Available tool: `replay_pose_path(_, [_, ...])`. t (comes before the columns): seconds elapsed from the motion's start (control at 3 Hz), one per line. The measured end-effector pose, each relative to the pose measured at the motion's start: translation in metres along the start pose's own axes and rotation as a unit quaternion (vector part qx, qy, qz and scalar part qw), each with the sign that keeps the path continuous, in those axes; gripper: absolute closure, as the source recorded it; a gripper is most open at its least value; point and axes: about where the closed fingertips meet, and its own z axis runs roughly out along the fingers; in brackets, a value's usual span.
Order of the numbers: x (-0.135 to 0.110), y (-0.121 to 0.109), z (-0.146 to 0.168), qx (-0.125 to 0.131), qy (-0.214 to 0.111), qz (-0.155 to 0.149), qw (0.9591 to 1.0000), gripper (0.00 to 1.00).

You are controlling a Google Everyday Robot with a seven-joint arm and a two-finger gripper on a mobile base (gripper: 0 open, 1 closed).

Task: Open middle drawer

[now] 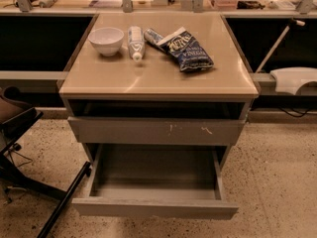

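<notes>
The middle drawer is a grey handleless drawer, pulled far out at the bottom of the cabinet. Its shallow grey tray lies open and looks empty, and its long flat front faces me near the lower edge of the camera view. Above it, the grey drawer front with white scratch marks stands slightly out from the cabinet. My gripper is not in view, and no part of the arm shows.
On the beige cabinet top stand a white bowl, a white bottle lying down and a blue snack bag. A dark chair base stands at the left on the speckled floor. A white object sits at the right.
</notes>
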Motion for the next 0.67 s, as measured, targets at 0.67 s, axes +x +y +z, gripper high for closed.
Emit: replay_pose_path(0.67, [0.0000, 0.0000, 0.0000, 0.000, 0.000, 0.000, 1.0000, 0.00])
